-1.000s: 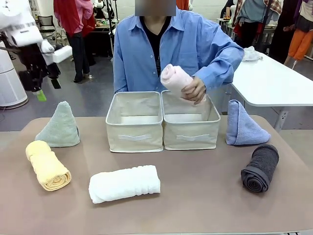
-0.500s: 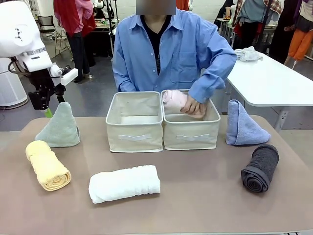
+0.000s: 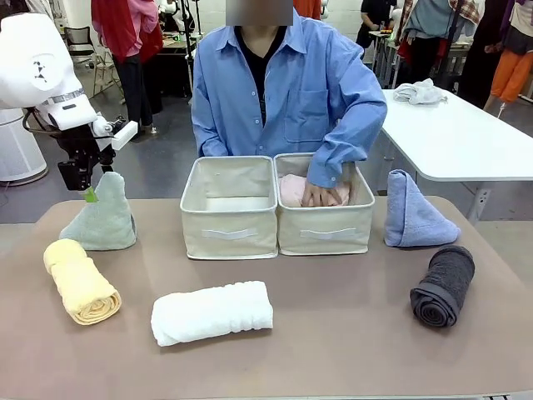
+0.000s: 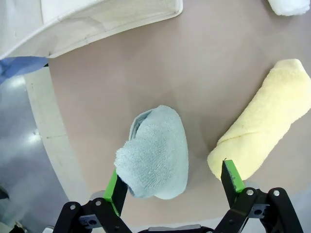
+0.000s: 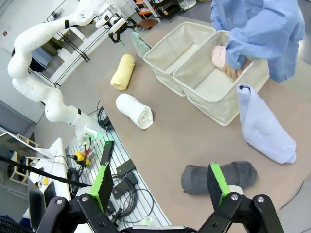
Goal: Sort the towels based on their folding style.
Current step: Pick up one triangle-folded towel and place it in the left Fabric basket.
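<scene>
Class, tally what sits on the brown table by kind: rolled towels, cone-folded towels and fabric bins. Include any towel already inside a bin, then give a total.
Rolled towels: 4 (yellow towel, white towel, pink towel in the right bin, dark grey towel)
Cone towels: 2 (grey-green towel, light blue towel)
Fabric bins: 2 (left bin, right bin)
Total: 8

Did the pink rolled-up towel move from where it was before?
Yes. The pink rolled terry towel went down into the right beige fabric bin, under the person's hand.
</scene>
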Controlling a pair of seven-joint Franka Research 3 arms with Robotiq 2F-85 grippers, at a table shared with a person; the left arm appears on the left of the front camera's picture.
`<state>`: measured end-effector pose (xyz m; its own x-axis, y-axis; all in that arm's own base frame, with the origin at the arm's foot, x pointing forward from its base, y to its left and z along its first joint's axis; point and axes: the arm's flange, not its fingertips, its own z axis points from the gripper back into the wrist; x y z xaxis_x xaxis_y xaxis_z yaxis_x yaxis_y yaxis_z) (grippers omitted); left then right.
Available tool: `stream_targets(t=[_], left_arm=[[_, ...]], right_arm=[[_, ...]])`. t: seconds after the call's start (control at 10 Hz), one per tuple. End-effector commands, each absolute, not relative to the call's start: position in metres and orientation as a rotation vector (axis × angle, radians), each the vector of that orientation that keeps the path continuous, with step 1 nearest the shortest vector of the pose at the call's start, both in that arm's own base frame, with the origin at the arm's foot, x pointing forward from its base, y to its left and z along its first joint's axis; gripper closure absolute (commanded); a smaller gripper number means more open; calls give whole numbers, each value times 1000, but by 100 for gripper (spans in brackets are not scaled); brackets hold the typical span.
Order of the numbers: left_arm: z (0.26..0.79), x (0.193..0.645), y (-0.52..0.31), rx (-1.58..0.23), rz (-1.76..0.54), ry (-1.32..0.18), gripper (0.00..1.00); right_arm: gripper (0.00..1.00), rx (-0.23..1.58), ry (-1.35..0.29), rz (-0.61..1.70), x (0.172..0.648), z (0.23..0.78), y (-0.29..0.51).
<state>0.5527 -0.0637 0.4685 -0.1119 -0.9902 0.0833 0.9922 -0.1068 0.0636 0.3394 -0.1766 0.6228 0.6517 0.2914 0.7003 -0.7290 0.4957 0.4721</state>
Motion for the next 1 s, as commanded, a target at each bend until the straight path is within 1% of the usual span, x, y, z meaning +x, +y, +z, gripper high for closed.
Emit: stream_targets(t=[0.0, 0.1, 0.6, 0.8, 0.9], left_arm=[[478, 553, -61, -15, -1615, -153, 0], [468, 553, -64, -22, -1679, -116, 0], [469, 553, -65, -23, -1664, -117, 0], [470, 560, -68, 46, -1664, -129, 0], [466, 564, -72, 42, -1669, -126, 0]], right_arm=[[0, 852, -599, 671, 339, 622, -176], [0, 852, -599, 671, 339, 622, -176], [0, 852, -599, 671, 339, 622, -176], [0, 852, -599, 671, 339, 622, -176], [0, 852, -599, 671, 339, 622, -176]])
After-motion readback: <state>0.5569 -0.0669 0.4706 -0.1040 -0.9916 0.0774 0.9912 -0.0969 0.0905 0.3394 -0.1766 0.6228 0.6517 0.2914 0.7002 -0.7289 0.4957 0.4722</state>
